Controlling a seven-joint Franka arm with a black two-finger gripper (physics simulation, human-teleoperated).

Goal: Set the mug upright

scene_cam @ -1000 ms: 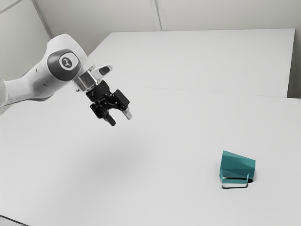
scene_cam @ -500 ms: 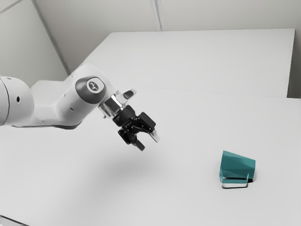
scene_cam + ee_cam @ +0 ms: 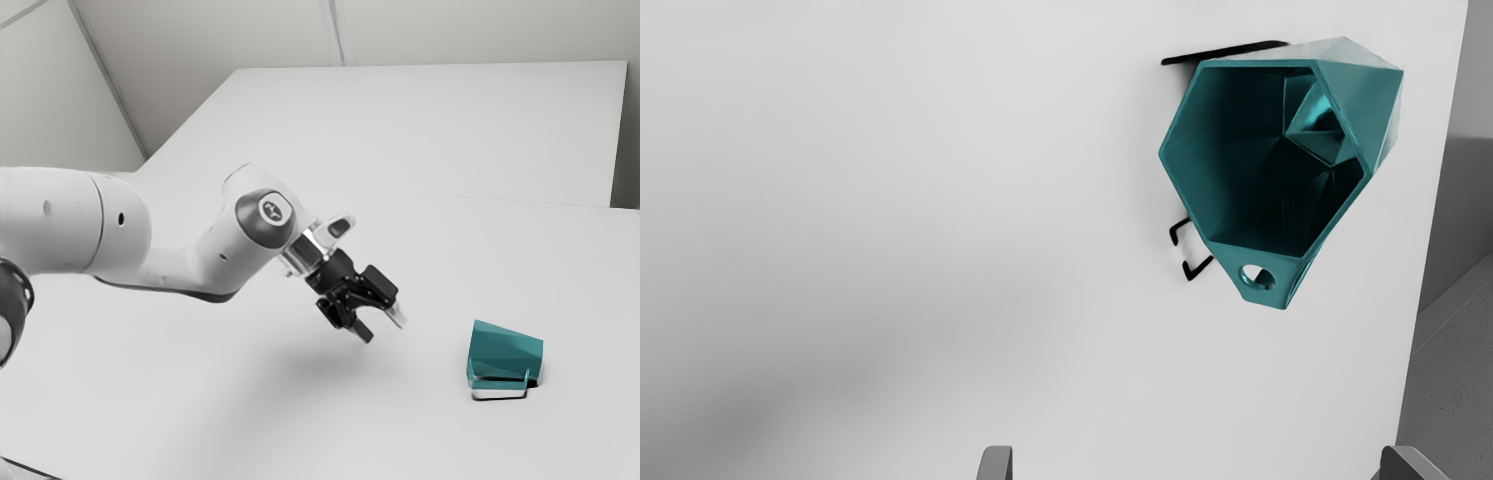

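Note:
My gripper (image 3: 382, 329) hangs above the table in the exterior view, to the left of the mug and apart from it. A teal faceted mug (image 3: 506, 352) lies on its side on the table. In the wrist view the mug (image 3: 1356, 100) turns its open mouth toward my hand, and its handle (image 3: 1273, 293) sticks out from one side. The gripper (image 3: 1196, 460) is open there, its two fingertips wide apart with nothing between them.
The white table (image 3: 250, 400) stretches around the mug. In the wrist view a table edge runs beyond the mug, with a grey floor (image 3: 1453, 380) past it. A white panel (image 3: 430, 130) stands behind in the exterior view.
My arm has reached farther toward the exterior view's right and lower, bringing the gripper closer to the mug. The mug has stayed where it was.

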